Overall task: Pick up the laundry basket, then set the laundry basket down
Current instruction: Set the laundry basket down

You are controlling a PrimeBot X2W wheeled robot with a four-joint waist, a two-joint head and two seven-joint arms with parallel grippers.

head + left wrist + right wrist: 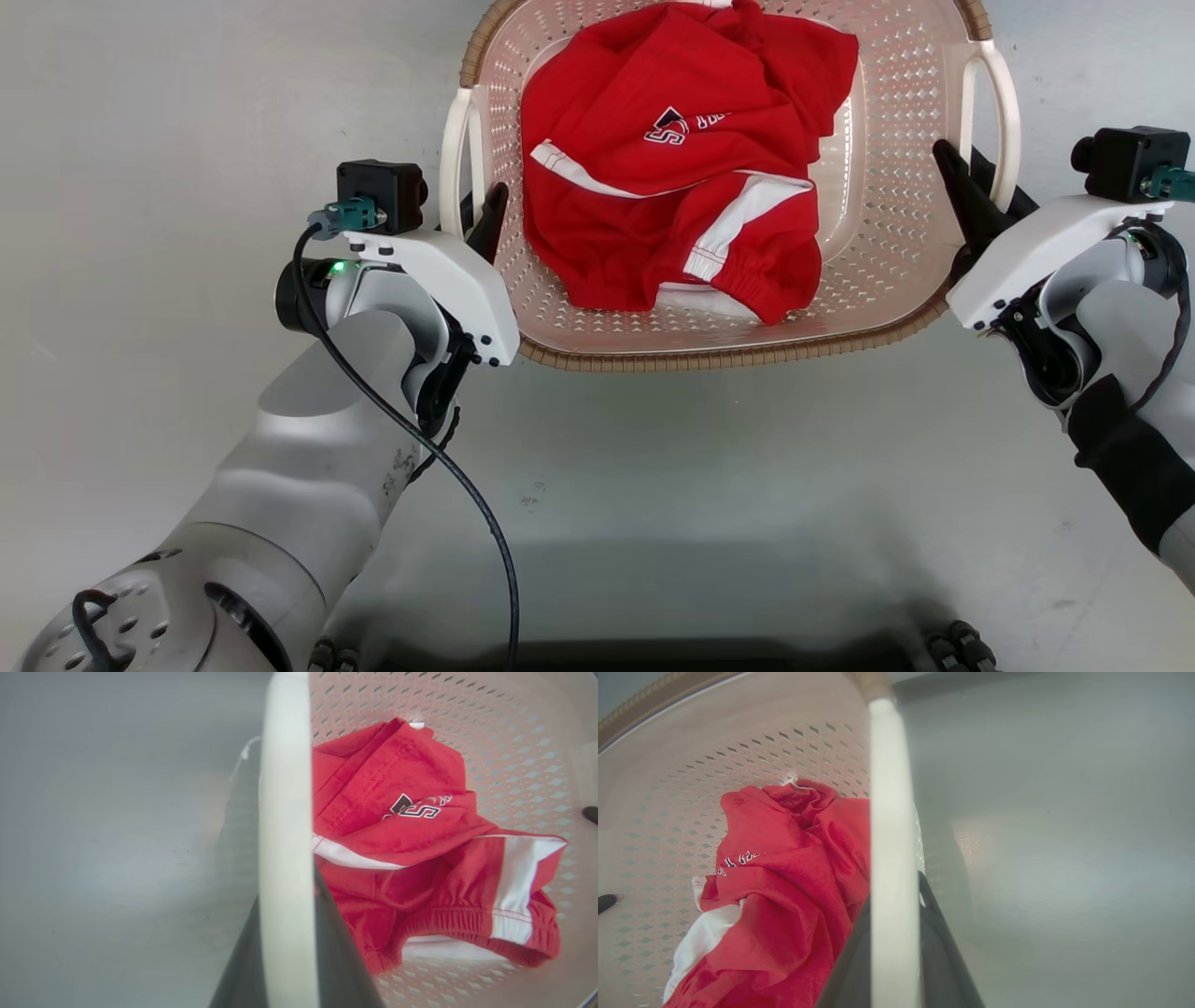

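Handles (1006, 103) of the laundry basket (896, 140) are clamped by nearly shut left gripper (473, 210) and right gripper (976, 177); apparently lifted, level lowering is needed.

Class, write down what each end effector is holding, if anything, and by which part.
Both hold the laundry basket: left end effector closed on its left loop handle, right end effector on its right loop handle.

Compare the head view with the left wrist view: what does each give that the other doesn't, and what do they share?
Head view: the left tool and right tool together, one at each handle, plus the laundry basket's brown rim. Left wrist view: the left handle close up, pinched between dark fingers. Shared: pink perforated walls and red clothing.
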